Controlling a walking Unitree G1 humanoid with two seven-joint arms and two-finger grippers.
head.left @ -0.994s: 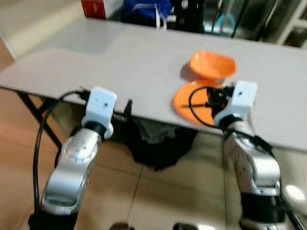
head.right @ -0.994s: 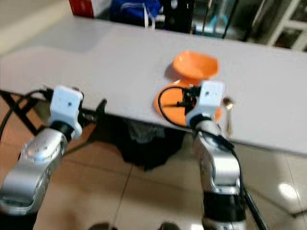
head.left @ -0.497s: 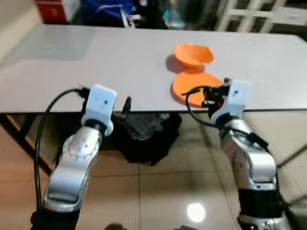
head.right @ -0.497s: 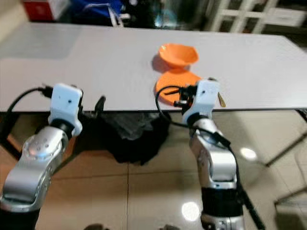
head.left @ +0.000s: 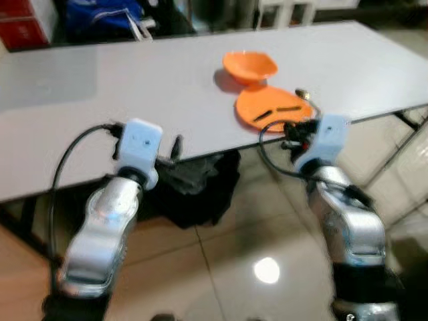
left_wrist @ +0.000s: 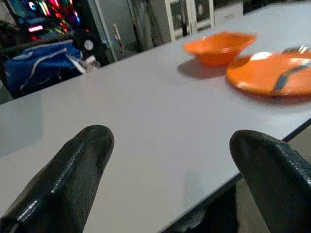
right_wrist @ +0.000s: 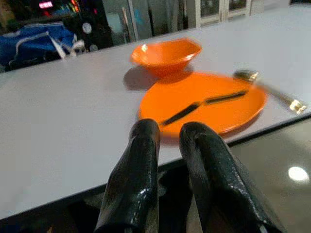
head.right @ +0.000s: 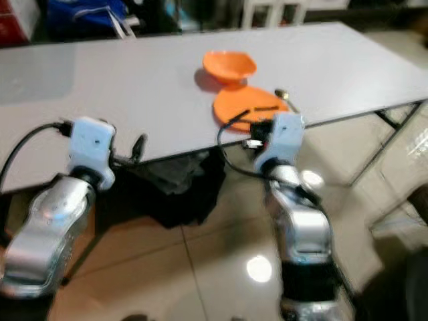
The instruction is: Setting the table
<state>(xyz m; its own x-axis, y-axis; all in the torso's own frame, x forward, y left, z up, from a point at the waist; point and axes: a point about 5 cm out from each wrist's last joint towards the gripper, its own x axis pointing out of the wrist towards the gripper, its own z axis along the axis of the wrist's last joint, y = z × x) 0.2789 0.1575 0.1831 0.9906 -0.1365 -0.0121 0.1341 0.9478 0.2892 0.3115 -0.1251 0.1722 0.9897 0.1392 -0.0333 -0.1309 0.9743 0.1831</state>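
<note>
On the grey table (head.left: 134,87) an orange bowl (head.left: 249,65) stands just behind a flat orange plate (head.left: 274,107). Two black strips lie across the plate, and a gold spoon (right_wrist: 270,88) rests on the table beside it. My right gripper (right_wrist: 169,131) is shut on nothing and hovers at the table's front edge, just short of the plate. Further left along the same edge, my left gripper (left_wrist: 172,141) is held open over bare tabletop, with the bowl (left_wrist: 218,46) and plate (left_wrist: 272,73) off to its right.
A black bundle (head.left: 194,184) lies on the floor under the table. A blue bag (head.left: 103,17) and a red box (head.left: 23,23) sit beyond the far edge. A table leg (head.left: 404,124) slants down at the right end. The tiled floor is glossy.
The whole picture has swung as the camera moved. The right gripper, earlier over the plate's near rim, is now just off the table's front edge. Both arms have turned with the camera.
</note>
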